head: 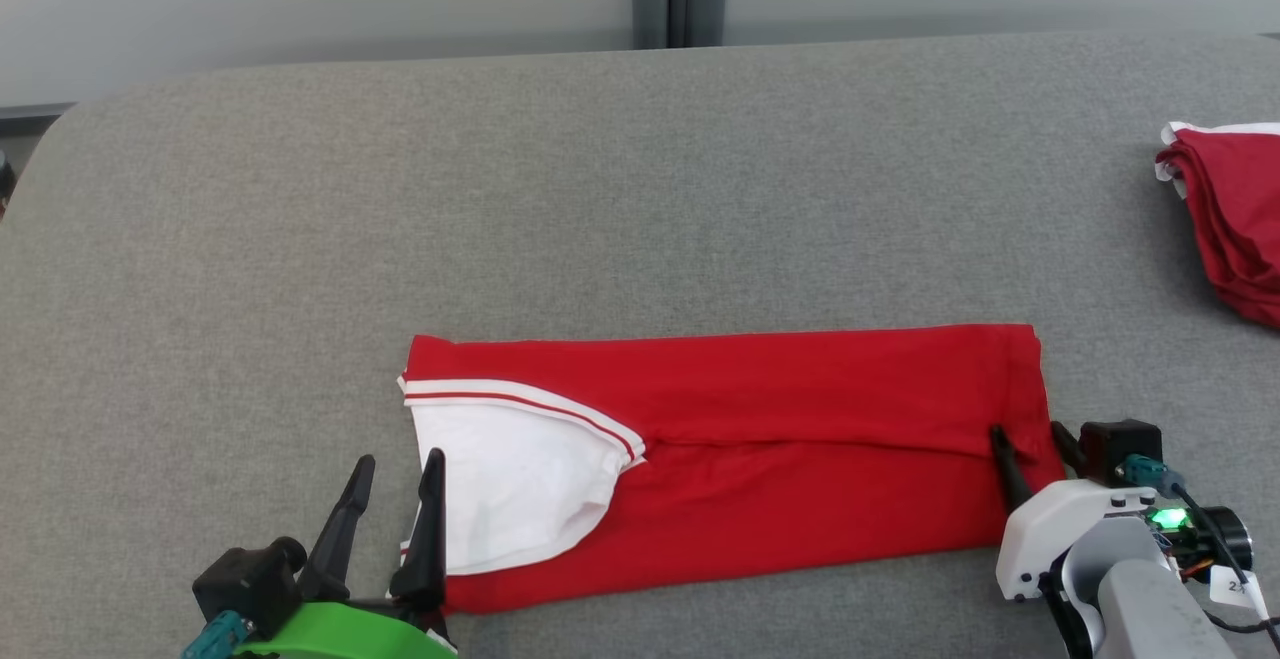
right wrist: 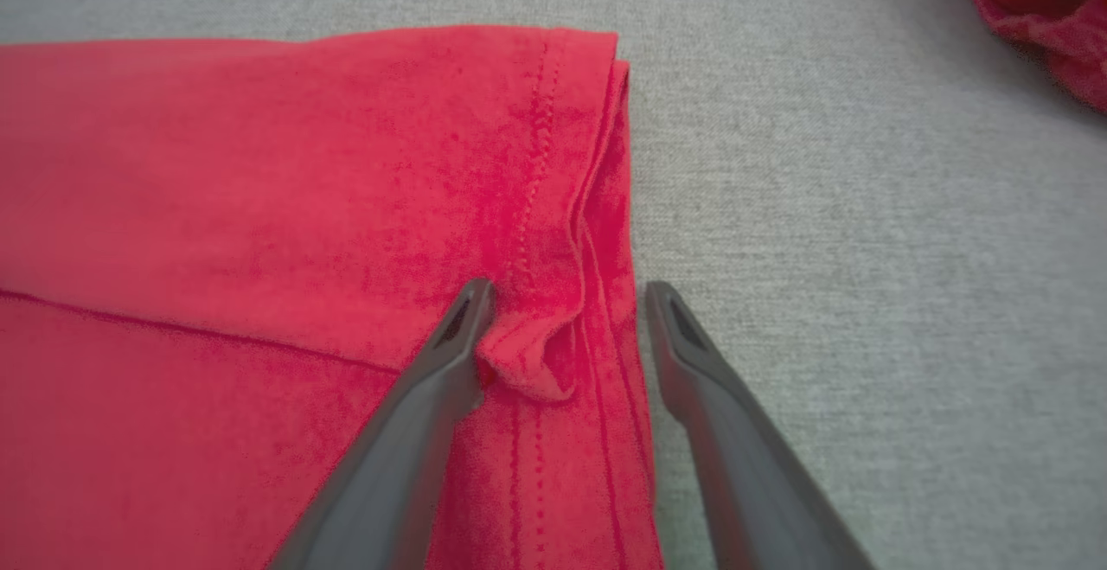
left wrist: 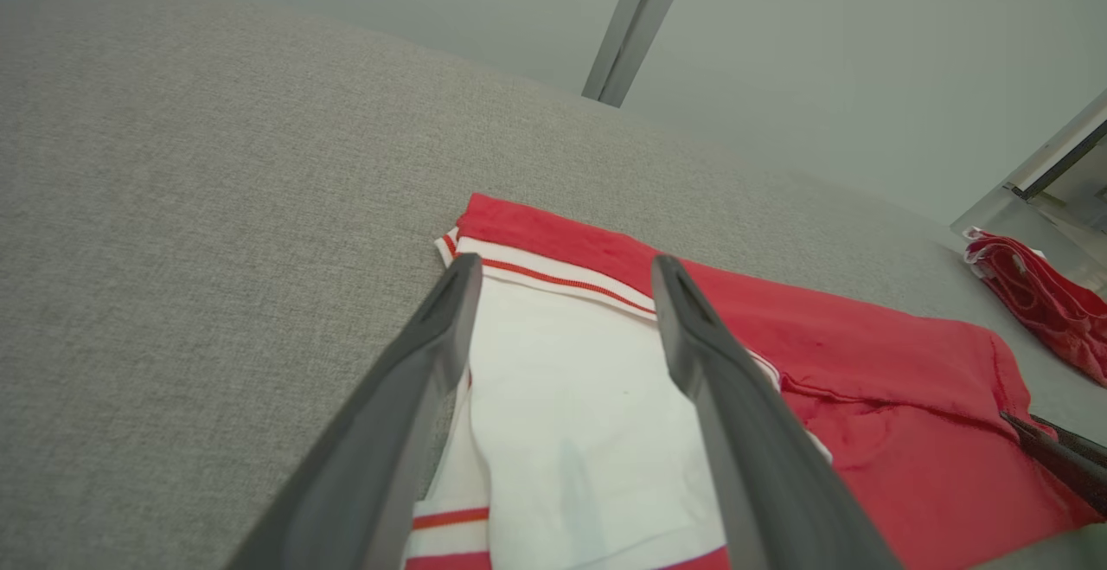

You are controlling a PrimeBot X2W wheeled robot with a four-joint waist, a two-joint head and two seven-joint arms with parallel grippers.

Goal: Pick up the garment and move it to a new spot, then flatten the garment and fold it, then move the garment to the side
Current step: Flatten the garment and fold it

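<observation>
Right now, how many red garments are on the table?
2. The red-and-white garment, folded into a long strip, lies front centre; a bunched red garment sits at the right edge, cut off, and may hide more.

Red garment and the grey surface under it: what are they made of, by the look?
Garment: soft matte knit, probably cotton jersey; it has a stitched hem and puckers limply at the edge. Grey surface: matte heathered woven cloth with a fine speckled weave; I cannot tell what lies beneath it.
</observation>
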